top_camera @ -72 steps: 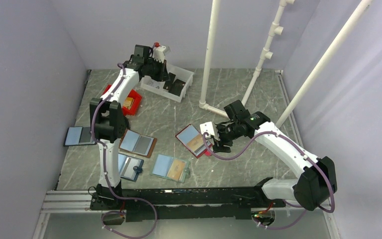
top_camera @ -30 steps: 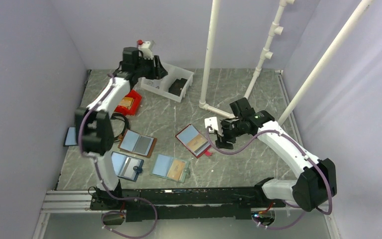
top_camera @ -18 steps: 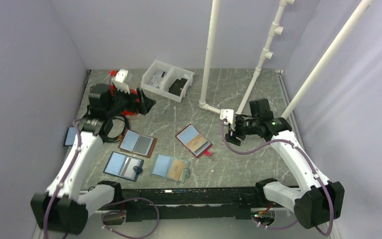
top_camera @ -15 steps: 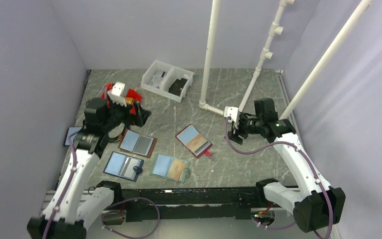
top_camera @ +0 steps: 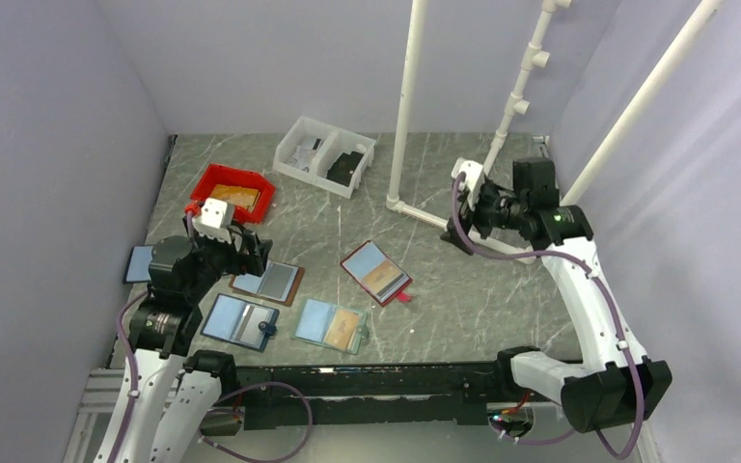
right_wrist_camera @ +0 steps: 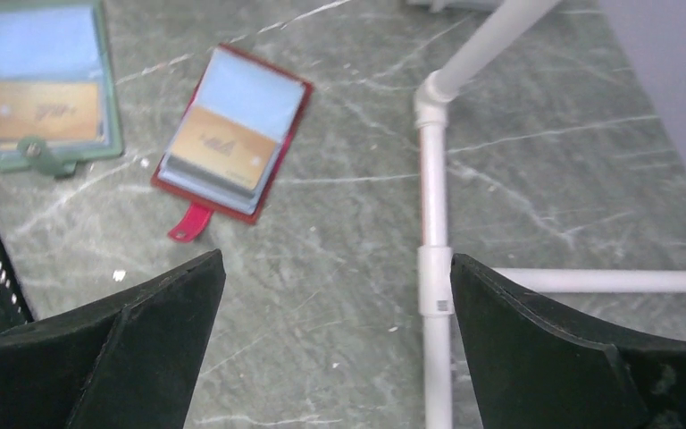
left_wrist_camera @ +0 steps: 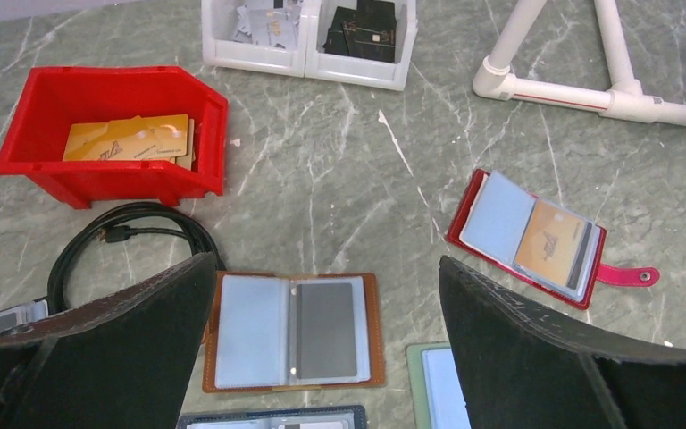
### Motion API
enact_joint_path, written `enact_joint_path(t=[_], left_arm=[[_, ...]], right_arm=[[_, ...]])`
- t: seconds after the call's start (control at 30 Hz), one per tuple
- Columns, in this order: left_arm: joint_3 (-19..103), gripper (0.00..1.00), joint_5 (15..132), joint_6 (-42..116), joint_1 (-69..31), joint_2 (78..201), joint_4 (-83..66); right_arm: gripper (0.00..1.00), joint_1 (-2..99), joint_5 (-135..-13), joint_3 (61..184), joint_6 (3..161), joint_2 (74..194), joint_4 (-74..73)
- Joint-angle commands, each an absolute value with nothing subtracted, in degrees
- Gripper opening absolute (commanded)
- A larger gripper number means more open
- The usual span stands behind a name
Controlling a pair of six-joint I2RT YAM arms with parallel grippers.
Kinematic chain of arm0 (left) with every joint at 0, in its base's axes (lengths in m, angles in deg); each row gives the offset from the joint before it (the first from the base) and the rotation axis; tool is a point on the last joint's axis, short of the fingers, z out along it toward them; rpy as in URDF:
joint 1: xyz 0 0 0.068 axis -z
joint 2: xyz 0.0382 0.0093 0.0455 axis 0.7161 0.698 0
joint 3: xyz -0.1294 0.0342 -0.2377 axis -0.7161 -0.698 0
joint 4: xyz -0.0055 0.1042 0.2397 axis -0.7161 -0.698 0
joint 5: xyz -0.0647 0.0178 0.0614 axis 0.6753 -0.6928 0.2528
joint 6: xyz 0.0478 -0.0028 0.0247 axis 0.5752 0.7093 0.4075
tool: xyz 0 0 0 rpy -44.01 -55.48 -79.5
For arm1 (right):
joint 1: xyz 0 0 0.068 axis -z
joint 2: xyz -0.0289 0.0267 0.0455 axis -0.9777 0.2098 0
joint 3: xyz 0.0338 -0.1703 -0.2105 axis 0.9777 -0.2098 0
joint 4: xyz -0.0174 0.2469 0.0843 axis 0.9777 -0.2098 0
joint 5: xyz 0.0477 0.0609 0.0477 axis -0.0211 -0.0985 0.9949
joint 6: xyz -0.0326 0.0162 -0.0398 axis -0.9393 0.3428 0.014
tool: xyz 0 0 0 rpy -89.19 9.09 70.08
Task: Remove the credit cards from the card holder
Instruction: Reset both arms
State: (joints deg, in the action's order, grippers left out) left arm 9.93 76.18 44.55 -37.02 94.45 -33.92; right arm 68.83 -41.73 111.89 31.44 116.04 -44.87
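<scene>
The card holder (top_camera: 376,273) lies open and flat on the table, red-edged, with a pink tab (left_wrist_camera: 630,275). Its credit cards sit in the pockets: a tan-orange card (left_wrist_camera: 549,243) in one half, with a grey one (left_wrist_camera: 498,214) under it. My left gripper (left_wrist_camera: 326,261) hangs open and empty above the brown holder (left_wrist_camera: 290,331), left of the card holder. My right gripper (right_wrist_camera: 335,257) is open and empty, raised near the white pipe, well to the right of the card holder (right_wrist_camera: 232,134). Nothing touches the holder.
A red bin (left_wrist_camera: 18,156) with orange cards and a white two-part bin (left_wrist_camera: 308,64) stand at the back. A black cable (left_wrist_camera: 134,237), a teal holder (right_wrist_camera: 45,85) and a dark blue holder (top_camera: 241,321) lie nearby. White PVC pipes (right_wrist_camera: 433,223) rise at the right.
The left arm swung from the white bin back to the near left, above the brown holder. The right arm lifted away from the card holder toward the pipes. Both grippers opened wide.
</scene>
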Motion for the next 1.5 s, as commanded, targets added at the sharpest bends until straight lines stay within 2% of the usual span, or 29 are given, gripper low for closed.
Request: enact_joint_path(t=[0.0,0.4,0.77,1.1,1.47], left_arm=[[10.81,0.99,74.62,45.73,-37.13,94.73,-34.20],[12.58,0.99,77.52,43.76,-37.21,97.82,-35.60],[14.14,1.00,75.56,43.44,-38.39,100.18,-37.89],[14.28,0.99,81.18,41.63,-45.56,100.30,-37.49],[13.98,0.99,83.99,41.07,-45.56,100.28,-36.83]], right_arm=[[1.00,69.95,-46.00,120.45,41.20,118.86,-47.58],[1.00,74.34,-46.37,123.61,63.52,118.74,-38.59],[1.00,84.82,-24.42,123.15,60.41,120.01,-39.11],[1.00,86.13,-29.10,115.27,79.91,119.32,-23.60],[1.00,87.73,-37.53,113.83,80.57,115.43,-23.54]])
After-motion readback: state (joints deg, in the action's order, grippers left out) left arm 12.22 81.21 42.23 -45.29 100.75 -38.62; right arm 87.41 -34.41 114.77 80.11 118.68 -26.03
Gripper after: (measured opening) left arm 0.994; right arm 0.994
